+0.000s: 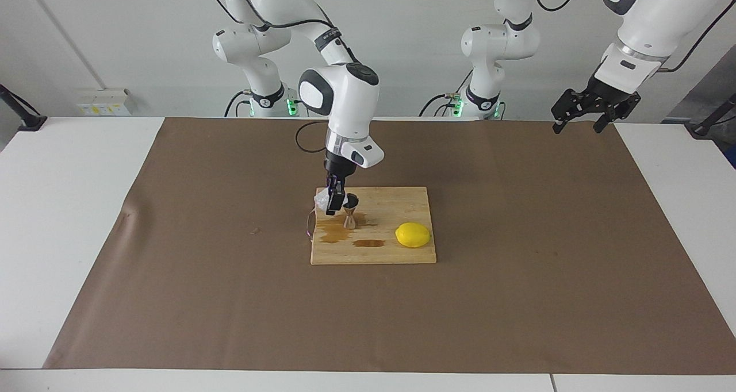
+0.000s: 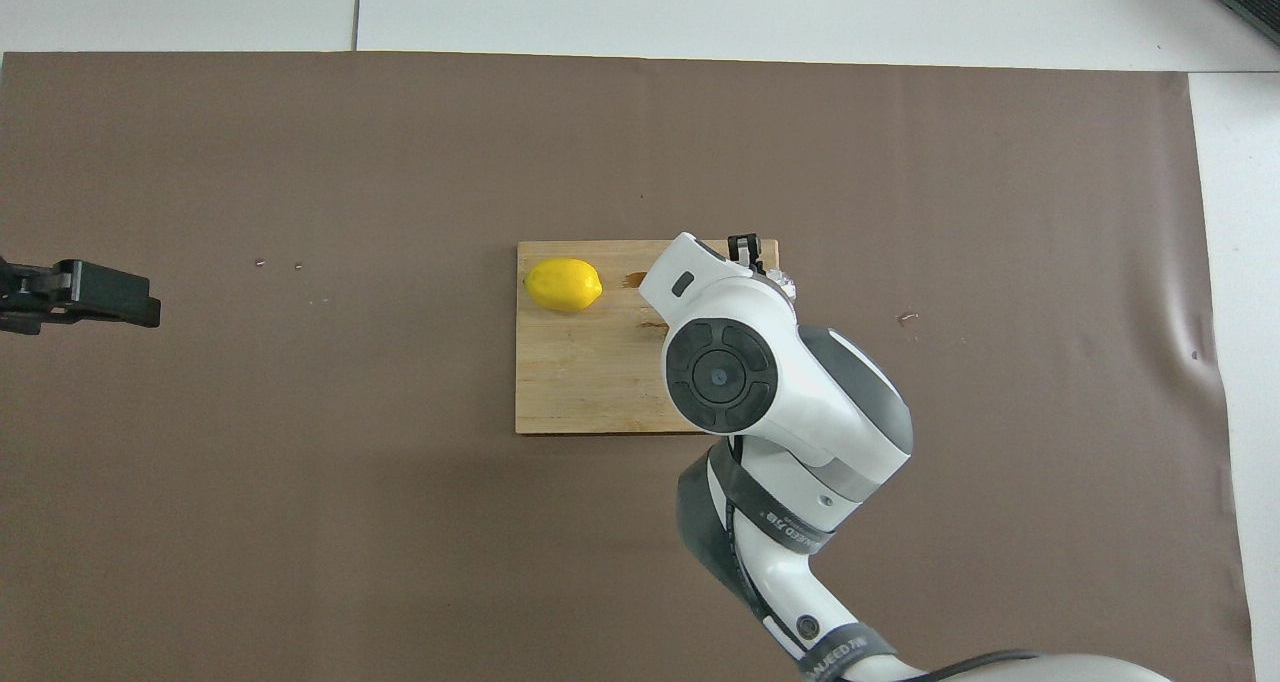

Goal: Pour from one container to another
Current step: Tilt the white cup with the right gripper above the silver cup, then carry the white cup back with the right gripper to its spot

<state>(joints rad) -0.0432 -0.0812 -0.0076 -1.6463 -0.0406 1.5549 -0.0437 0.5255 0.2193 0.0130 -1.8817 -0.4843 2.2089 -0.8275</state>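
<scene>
Brown-papered tabletop with cutting board: right gripper clenched on thin, crushable cup beside jigger on board, best grasped gently mid-wall; left gripper released, waiting.

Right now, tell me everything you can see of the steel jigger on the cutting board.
The jigger is a small shiny steel measure, hourglass-shaped: two cones joined at a narrow waist, its upper mouth dark inside. It stands upright on the wooden cutting board, near the corner toward the right arm's end and right among the brown wet patches on the wood. The right end effector, shut on the clear cup, hangs close beside its mouth; contact cannot be told. In the overhead view the arm hides it.
</scene>
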